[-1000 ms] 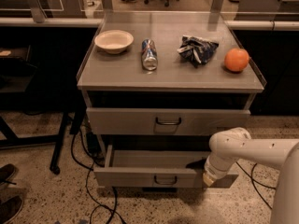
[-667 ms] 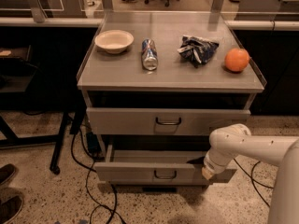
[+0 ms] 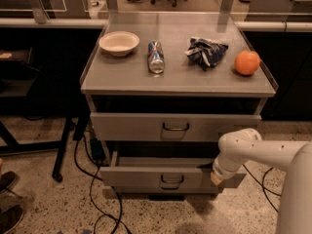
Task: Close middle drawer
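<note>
Drawer second from the top, the middle drawer (image 3: pixel 141 178), sits low in the cabinet and stands pulled out towards the camera, its front well forward of the drawer above. It is wide, grey metal, with a low front panel and a small dark loop handle (image 3: pixel 172 180) at its centre. The strip of interior that shows behind the panel is dark, and I cannot tell whether anything lies in it.

The tool (image 3: pixel 216 176) is at the right end of that front panel, against or just in front of it. Whether it is open or closed cannot be told. The white arm (image 3: pixel 263 150) runs in from the lower right and bends down to it.

Above, the top drawer (image 3: pixel 131 126) has a taller front and a larger handle, and is pushed further in.

The worktop (image 3: pixel 185 79) is a grey slab with a raised rim. On it, from left to right and well apart, are a pale bowl (image 3: pixel 119 43) that looks empty, a can (image 3: pixel 156 56) lying on its side, a crumpled blue and white bag (image 3: pixel 206 52), and an orange (image 3: pixel 247 62) near the right edge.

The floor (image 3: pixel 44 204) is speckled stone. Black cables (image 3: pixel 92 199) trail across it at the cabinet's left, beside a dark table leg (image 3: pixel 63 145). Dark shoes (image 3: pixel 9 218) show at the lower left corner.
</note>
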